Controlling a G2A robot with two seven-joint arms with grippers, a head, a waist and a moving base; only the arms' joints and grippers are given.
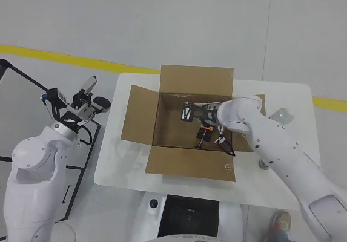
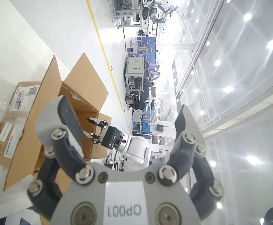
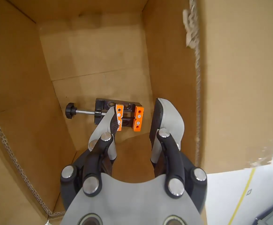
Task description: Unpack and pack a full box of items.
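While the right claw [image 3: 136, 108] is hanging partly open and empty inside the cardboard box [image 1: 138, 115], a small bench vise [image 3: 100, 111] is lying flat on the box floor just below it, black knob [image 3: 70, 110] pointing away from the orange jaws along its long axis. The left claw [image 2: 122, 104] is hovering beyond the left edge of the white counter [image 1: 282, 103], spread wide, gripping nothing.

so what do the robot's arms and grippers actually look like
The right arm and left arm are glossy white rounded shells. The left gripper and right gripper match: a silver-grey palm plate, black linkages with round silver bolts, two grey fingers with textured black pads. The left palm carries a white label; a black cable loops by the right wrist.
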